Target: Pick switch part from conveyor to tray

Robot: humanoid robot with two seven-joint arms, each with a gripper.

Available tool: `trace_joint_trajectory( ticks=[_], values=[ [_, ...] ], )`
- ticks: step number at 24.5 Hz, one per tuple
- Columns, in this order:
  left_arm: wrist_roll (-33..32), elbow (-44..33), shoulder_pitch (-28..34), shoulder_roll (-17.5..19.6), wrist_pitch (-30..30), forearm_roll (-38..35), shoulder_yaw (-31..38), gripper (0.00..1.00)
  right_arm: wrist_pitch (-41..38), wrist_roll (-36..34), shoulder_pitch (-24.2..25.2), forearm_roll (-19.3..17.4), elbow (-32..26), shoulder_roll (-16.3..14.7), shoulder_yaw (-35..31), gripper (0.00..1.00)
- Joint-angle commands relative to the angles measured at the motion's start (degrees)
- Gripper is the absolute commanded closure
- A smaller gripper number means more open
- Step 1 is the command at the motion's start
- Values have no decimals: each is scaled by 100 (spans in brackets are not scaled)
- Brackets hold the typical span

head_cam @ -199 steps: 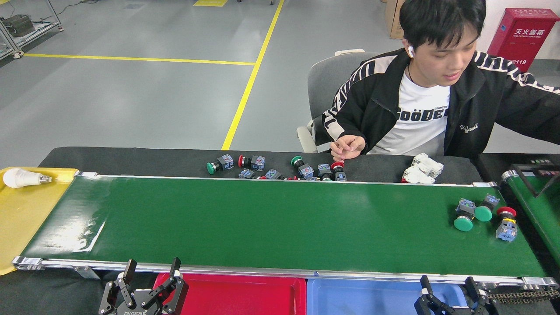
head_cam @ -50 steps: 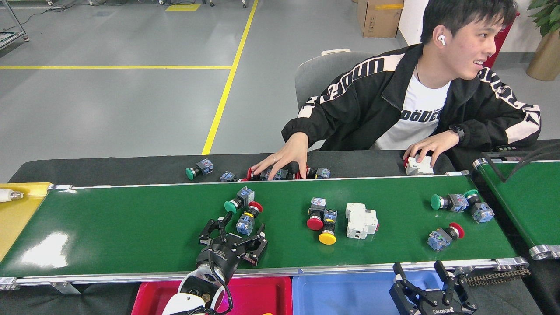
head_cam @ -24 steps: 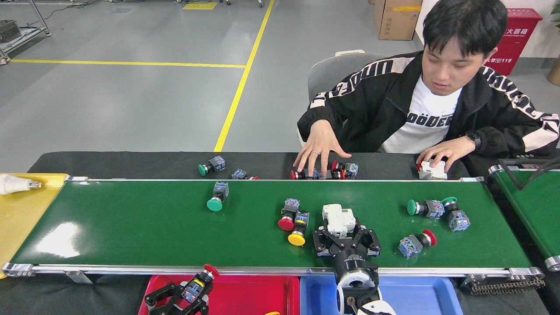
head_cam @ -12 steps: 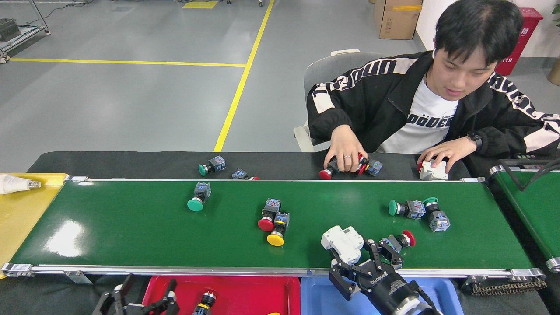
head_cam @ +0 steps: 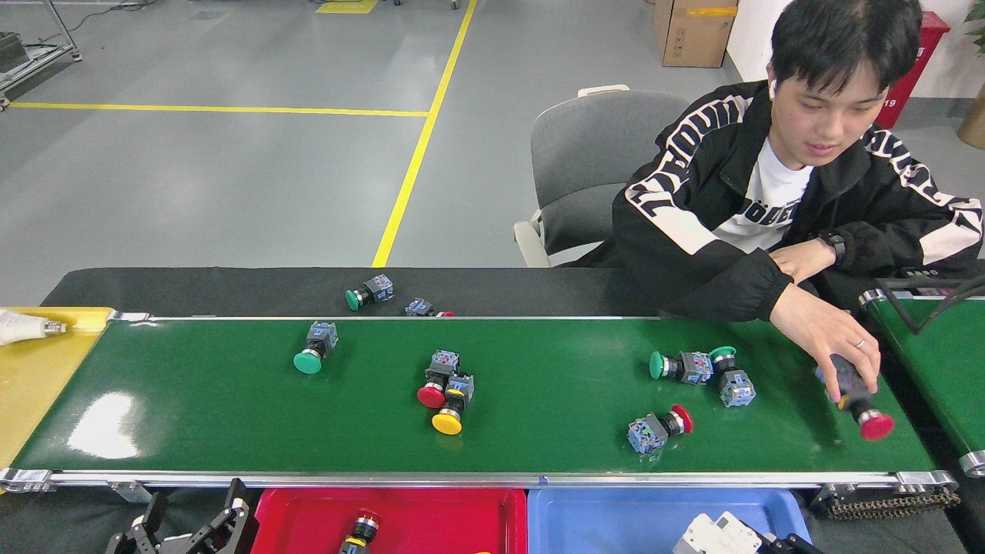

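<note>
The left tool (head_cam: 185, 531) sits low at the near left corner, below the belt's near rail, its dark fingers spread apart and holding nothing. The right tool (head_cam: 773, 542) barely shows at the bottom edge over the blue tray (head_cam: 600, 515); whether it is open or closed cannot be told, though a white block (head_cam: 716, 535) lies right against it.

The bench (head_cam: 231, 285) is draped in black and carries a long green belt (head_cam: 554, 431) with silver rails. A yellow tray (head_cam: 31, 377) with a white bulb (head_cam: 23, 325) sits at the belt's left end, and a second green belt (head_cam: 939, 369) starts at the right end. Behind lies a grey floor with yellow lines, a grey chair (head_cam: 585, 154) and a cardboard box (head_cam: 692, 31).

A red-capped switch (head_cam: 358, 532) stands in the red tray (head_cam: 462, 512) at the near edge. On the belt, a green switch (head_cam: 312, 350) lies near the left end, cap toward the near left. A red one (head_cam: 437, 378) and a yellow one (head_cam: 454, 404) lie touching near the middle, caps toward the near edge. Two green ones (head_cam: 700, 369) lie together further right, and a red one (head_cam: 658, 429) lies near the near rail, cap to the right. A person's hand (head_cam: 835, 338) grips another red switch (head_cam: 862, 408) at the right end, cap toward the near right corner. Two more switches (head_cam: 385, 296) lie on the bench beyond the far rail
</note>
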Motion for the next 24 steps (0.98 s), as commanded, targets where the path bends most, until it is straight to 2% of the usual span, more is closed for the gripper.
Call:
trace_joint_trajectory(
  ticks=[1, 7, 9, 12, 14, 17, 21, 24],
  values=[
    [23, -80, -51, 67, 27, -224, -238, 0, -95, 91, -7, -17, -64, -6, -124, 8],
    [-3, -63, -306, -21, 71, -901, -1012, 0, -95, 135, -121, -35, -100, 179, -352, 8],
    [-12, -54, -429, -65, 97, -1085, -1249, 0, -95, 135, -402, -26, -108, 223, -352, 9],
    [-38, 113, -683, -56, 246, -1120, -1618, 0, 1055, 373, -929, 62, -126, 574, -335, 11],
    [-47, 271, -842, -56, 343, -1129, -1803, 0, 1996, 592, -1386, 307, -126, 908, -229, 11],
    [-47, 623, -1079, -56, 554, -1208, -1970, 0, 2841, 575, -1598, 844, -126, 1216, 43, 11],
    [-38, 1299, -1615, -47, 835, -1314, -1952, 0, 3544, 329, -1431, 1617, -108, 1444, 878, 11],
    [-21, 1756, -1984, 14, 1029, -1305, -1917, 0, 3983, -5, -1114, 1653, -249, 1444, 1195, 12]
  ],
)
